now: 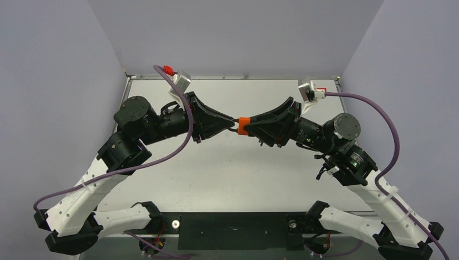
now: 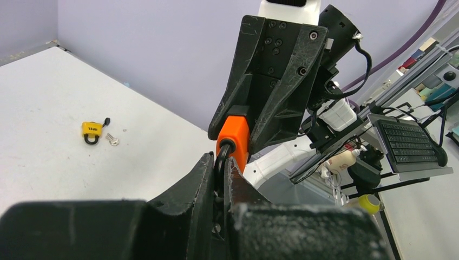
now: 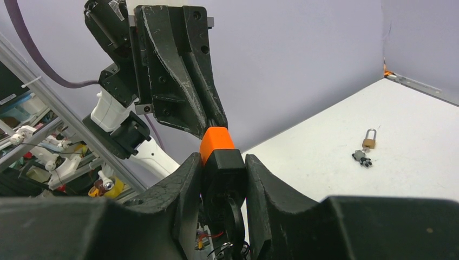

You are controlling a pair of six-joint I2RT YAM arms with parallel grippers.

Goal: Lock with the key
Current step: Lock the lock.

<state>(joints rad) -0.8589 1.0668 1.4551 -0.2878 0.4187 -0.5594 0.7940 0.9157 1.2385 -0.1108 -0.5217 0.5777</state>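
Nearest the lens, the left gripper (image 2: 220,167) is closed on the black shackle (image 2: 222,149), pinched right at its fingertips. The lock (image 3: 215,145) is clamped by its body between the fingers of the right gripper (image 3: 222,165) and is held off the table between both hands. Its long axis is judged to run straight from one hand to the other. A dark piece (image 3: 234,215), possibly the key, hangs at the body's end toward the right wrist, away from the left hand; its identity cannot be confirmed.

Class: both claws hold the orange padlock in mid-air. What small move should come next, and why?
Probably push the left claw toward the right claw, seating the shackle in the orange padlock: left pinches the shackle, right clamps the padlock.
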